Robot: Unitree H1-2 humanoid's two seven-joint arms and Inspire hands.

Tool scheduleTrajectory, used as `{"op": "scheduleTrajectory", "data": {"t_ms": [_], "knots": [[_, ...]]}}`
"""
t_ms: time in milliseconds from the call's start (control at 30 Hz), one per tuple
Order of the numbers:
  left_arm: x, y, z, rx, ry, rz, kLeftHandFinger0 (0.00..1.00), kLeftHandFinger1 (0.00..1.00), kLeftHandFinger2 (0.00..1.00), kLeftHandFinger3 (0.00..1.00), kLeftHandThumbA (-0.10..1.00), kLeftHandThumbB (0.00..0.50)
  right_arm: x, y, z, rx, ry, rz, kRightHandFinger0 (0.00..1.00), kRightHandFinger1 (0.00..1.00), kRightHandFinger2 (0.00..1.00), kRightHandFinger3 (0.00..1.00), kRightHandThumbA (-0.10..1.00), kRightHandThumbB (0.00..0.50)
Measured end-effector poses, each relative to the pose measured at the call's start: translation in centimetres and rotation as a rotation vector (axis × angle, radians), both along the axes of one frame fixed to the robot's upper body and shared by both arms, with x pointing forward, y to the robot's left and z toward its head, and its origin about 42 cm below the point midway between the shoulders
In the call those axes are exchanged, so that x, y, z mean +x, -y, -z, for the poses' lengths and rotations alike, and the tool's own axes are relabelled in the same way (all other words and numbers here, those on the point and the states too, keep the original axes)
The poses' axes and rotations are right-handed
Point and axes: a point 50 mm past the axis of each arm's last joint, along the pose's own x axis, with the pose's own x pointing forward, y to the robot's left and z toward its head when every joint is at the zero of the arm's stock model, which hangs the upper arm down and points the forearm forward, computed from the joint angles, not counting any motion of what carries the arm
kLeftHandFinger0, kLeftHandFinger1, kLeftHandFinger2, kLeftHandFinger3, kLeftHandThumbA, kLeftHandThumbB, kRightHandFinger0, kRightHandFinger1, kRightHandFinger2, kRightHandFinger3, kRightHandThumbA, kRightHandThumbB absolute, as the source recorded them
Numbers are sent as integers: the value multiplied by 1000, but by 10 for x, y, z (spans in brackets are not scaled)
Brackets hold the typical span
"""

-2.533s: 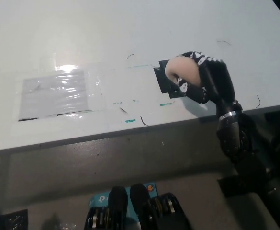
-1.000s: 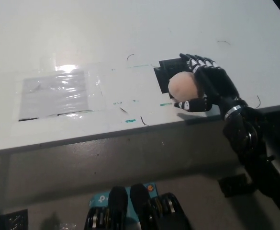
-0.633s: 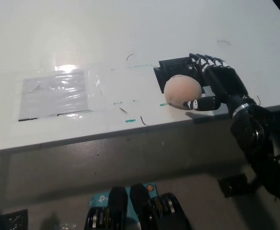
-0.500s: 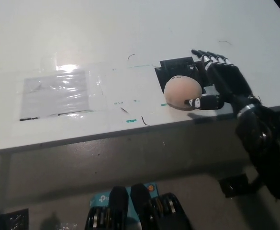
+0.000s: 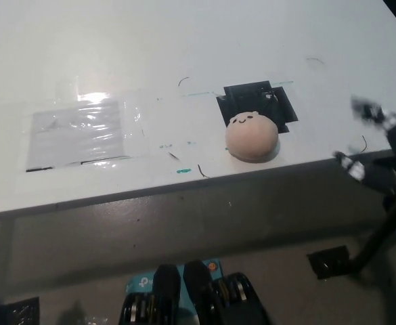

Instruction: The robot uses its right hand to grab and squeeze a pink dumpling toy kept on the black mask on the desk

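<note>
Resting on the white desk [image 5: 184, 40], half on the black mask [image 5: 255, 103], the dumpling toy [image 5: 251, 135] sits beside the empty, spread right robot hand [image 5: 380, 145].

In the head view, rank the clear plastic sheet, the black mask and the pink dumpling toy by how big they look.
1. clear plastic sheet, plainly largest.
2. black mask, though the toy hides part of it.
3. pink dumpling toy, somewhat smaller than the mask.

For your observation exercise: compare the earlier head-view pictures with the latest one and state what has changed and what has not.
The right hand has let go of the pink dumpling toy and drawn back to the right, off the desk edge, fingers apart and blurred. The toy, earlier squeezed in that hand, now sits free and rounded on the black mask, face showing. The mask, the plastic sheet and the desk stayed put. The left hand is out of view.
</note>
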Motion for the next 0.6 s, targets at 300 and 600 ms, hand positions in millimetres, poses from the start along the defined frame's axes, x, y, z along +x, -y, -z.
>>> {"op": "scheduleTrajectory", "data": {"t_ms": [300,600], "knots": [[0,0,1,-1,-2,-1,0,23,128,123,1000,500,-31,2,101,248,-218,120,361,386,495,690,111,142],[-1,0,1,-2,-3,-1,0,23,136,129,1000,500,-33,-3,132,513,-271,228,245,348,491,815,210,125]]}}
